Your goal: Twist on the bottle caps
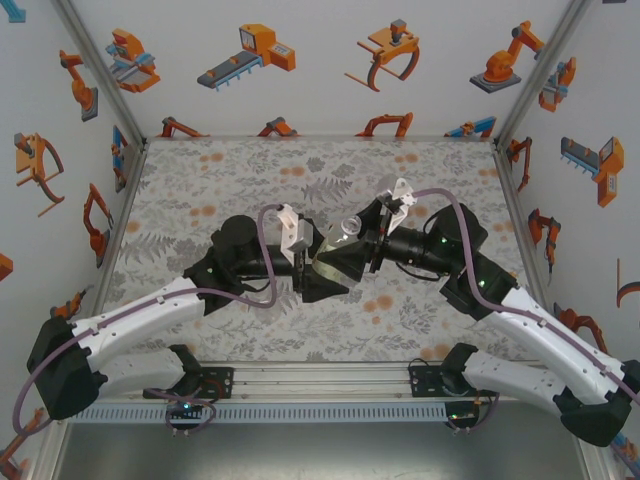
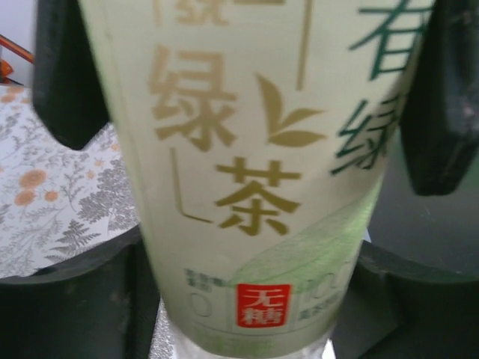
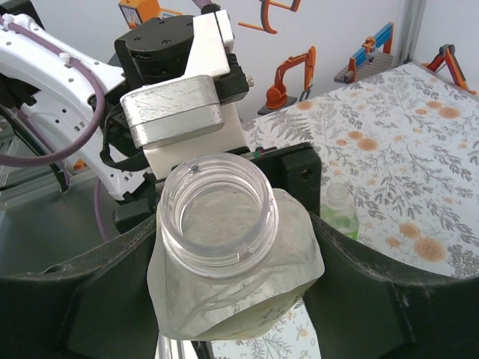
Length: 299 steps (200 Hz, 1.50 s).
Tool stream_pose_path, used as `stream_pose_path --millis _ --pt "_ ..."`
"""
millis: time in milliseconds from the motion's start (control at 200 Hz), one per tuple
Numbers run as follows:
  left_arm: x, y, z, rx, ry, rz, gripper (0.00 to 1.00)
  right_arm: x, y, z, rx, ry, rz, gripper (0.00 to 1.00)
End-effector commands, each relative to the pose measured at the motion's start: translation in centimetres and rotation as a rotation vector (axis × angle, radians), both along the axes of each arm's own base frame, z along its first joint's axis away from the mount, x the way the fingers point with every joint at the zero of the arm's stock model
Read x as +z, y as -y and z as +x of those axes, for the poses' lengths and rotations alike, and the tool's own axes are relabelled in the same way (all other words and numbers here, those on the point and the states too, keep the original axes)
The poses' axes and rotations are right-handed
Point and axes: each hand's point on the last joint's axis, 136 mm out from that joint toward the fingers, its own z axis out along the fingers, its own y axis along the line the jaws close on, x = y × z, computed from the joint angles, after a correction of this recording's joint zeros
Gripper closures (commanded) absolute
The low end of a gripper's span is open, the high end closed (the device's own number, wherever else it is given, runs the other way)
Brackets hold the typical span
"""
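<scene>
A clear bottle [image 1: 345, 232] wrapped in a pale green printed label is held over the middle of the table, its wide threaded mouth [image 3: 217, 206] open and uncapped. My right gripper [image 3: 224, 288] is shut on its shoulder, with a dark finger pressed against each side. My left gripper [image 2: 254, 149] is shut on the labelled body [image 2: 247, 187] from the opposite side, its fingers [image 2: 67, 82] lying against both edges. In the top view the left gripper [image 1: 318, 268] and right gripper [image 1: 354, 250] meet at this bottle. A small green-tinted bottle [image 3: 340, 213] stands uncapped on the table behind. The bottle caps are out of view.
The floral table cover [image 1: 250, 170] lies under both arms. White walls with orange robot pictures and aluminium posts [image 1: 100, 70] close the sides and back. A metal rail [image 1: 320, 385] runs along the near edge. The left wrist's camera housing [image 3: 176, 112] is close above the bottle mouth.
</scene>
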Motion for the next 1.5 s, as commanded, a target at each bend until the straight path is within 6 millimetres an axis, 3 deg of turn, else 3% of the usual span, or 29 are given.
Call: stream_pose_path --millis 0,65,120,160,210,255,496,626,961,1492 --pt "1.7 0.0 0.3 0.013 0.031 -0.025 0.43 1.2 0.3 -0.9 0.028 0.006 0.05 0.89" --pt "1.4 0.0 0.4 0.021 0.034 -0.02 0.47 1.1 0.4 -0.8 0.019 0.004 0.045 0.84" --pt "1.4 0.0 0.6 0.035 0.035 -0.012 0.5 1.2 0.7 -0.7 0.0 0.001 0.043 0.62" --pt "1.3 -0.1 0.8 0.045 0.038 -0.004 0.53 1.3 1.1 -0.6 -0.022 0.006 0.04 0.38" --pt "1.1 -0.2 1.1 0.067 0.042 0.006 0.55 1.4 1.5 -0.5 -0.046 0.017 0.029 0.25" --pt "0.9 -0.4 1.4 0.083 0.046 0.012 0.57 1.3 1.9 -0.4 -0.069 0.026 0.014 0.21" --pt "0.9 -2.7 3.3 0.157 0.036 0.042 0.66 1.0 5.3 0.8 -0.263 0.047 -0.069 0.18" --pt "1.1 -4.9 5.2 0.235 0.025 0.07 0.75 -0.4 6.8 2.2 -0.376 0.018 -0.119 0.18" --pt "1.0 -10.1 8.1 0.29 0.037 0.153 1.0 -8.7 8.5 6.4 -0.622 -0.165 -0.375 0.18" --pt "-2.8 -11.2 9.1 0.358 0.143 0.179 1.0 -19.9 9.0 9.6 -0.69 -0.593 -0.509 0.21"
